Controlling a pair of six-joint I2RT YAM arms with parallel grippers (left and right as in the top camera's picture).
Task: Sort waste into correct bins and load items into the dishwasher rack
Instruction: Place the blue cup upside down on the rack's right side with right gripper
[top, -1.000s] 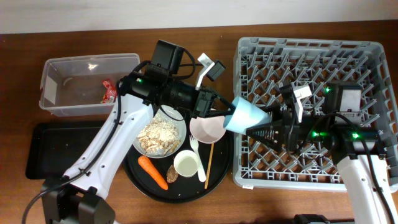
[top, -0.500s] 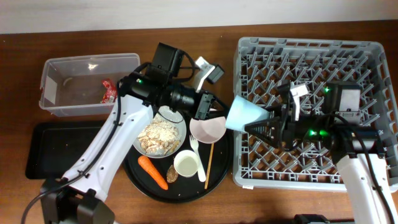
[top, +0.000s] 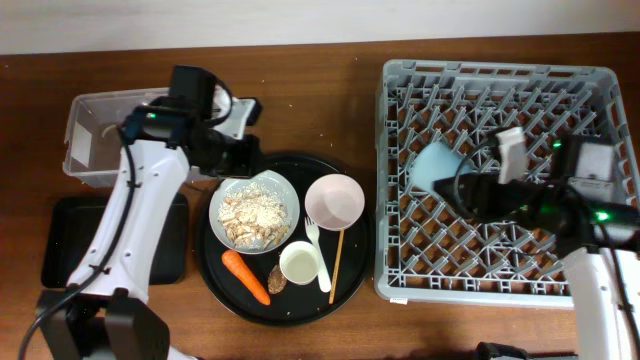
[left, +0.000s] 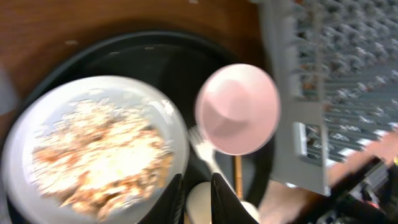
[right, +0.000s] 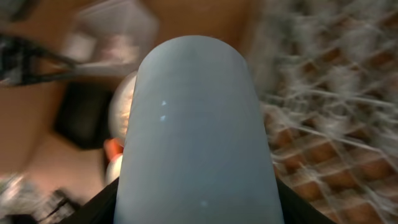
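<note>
Cup (right: 196, 124), pale blue and smooth, fills my right wrist view, held in my right gripper (top: 455, 184); overhead shows it above the grey rack (top: 600, 90). Left gripper (left: 196, 190) narrow, empty.

We read no text, labels, brands or numbers: nothing legible on the clear tub (top: 75, 140), the grey rack (top: 500, 72) or the light blue cup (top: 437, 165). Both wrist views are blurred.

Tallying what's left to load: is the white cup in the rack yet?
No, the white cup stands on the round black tray, beside the fork.
</note>
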